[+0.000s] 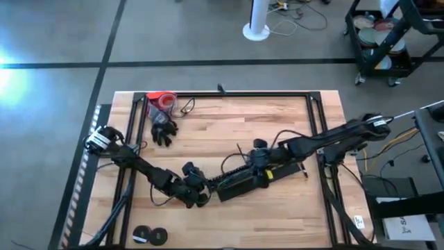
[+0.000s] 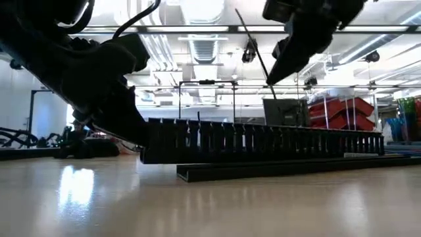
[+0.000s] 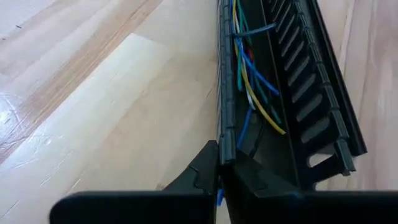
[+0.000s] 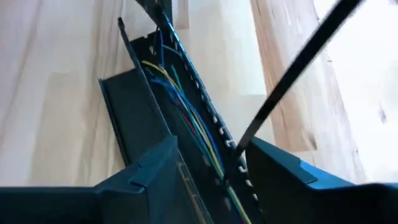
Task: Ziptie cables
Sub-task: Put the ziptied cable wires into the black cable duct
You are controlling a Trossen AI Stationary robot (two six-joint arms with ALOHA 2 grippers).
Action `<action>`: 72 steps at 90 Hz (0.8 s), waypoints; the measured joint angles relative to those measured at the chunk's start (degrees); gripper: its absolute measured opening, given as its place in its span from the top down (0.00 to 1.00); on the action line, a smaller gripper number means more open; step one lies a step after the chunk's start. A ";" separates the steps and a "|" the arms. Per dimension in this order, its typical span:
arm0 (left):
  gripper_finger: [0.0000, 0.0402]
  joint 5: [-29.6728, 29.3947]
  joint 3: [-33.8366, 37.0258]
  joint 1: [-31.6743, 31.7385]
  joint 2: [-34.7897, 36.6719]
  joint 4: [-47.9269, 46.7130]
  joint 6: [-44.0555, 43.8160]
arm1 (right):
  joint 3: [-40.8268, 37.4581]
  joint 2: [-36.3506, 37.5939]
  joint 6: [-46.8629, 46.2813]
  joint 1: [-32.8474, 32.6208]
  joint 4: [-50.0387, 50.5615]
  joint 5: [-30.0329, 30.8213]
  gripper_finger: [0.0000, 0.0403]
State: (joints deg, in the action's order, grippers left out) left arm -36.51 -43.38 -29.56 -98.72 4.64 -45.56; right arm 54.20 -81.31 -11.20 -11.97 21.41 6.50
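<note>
A long black slotted duct (image 1: 243, 179) lies slantwise on the wooden table, mid-front. Thin blue, yellow and green cables (image 3: 249, 81) run inside it along its length, also in the right wrist view (image 4: 186, 118). My left gripper (image 1: 200, 193) is at the duct's left end, shut on its wall. My right gripper (image 1: 258, 158) hovers above the duct's middle with a thin black zip tie (image 4: 292, 71) that sticks up from its fingertips (image 2: 271, 79). A flat black strip (image 2: 263, 170) lies on the table in front of the duct. My left gripper pinches the duct's side wall (image 3: 225, 149) at the duct's left end, one finger inside the channel and one outside. The fingers slant down to the duct's end. The duct rests on the table. My right gripper has the zip tie by its lower end (image 4: 239, 146), beside the inner face of one finger (image 4: 267, 168); the pinch itself does not show plainly. The fingers slant down from above. The tie stands up and away, clear of the duct.
A red object (image 1: 161, 99) and a black glove (image 1: 164, 130) lie at the far left. Two dark rolls (image 1: 150, 236) sit at the near edge. Black rails (image 1: 229, 94) frame the table's far and side edges.
</note>
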 joint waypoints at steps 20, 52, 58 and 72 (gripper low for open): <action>1.00 0.02 0.00 0.00 0.00 -0.05 0.02 | -1.78 -0.74 1.92 0.74 -3.62 0.03 0.66; 1.00 0.02 0.00 0.02 0.00 -0.02 0.07 | -1.50 -0.43 1.80 1.51 -4.51 1.50 0.92; 1.00 0.03 0.00 0.02 0.00 -0.04 0.07 | -1.21 -0.15 1.83 1.53 -4.67 1.57 0.95; 1.00 0.04 0.00 0.02 0.00 -0.10 0.07 | -1.21 0.21 2.07 1.53 -4.02 0.87 1.00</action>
State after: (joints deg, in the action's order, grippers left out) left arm -36.47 -43.38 -29.54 -98.72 4.54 -45.50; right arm 52.99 -81.10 -9.13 -10.44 17.39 7.38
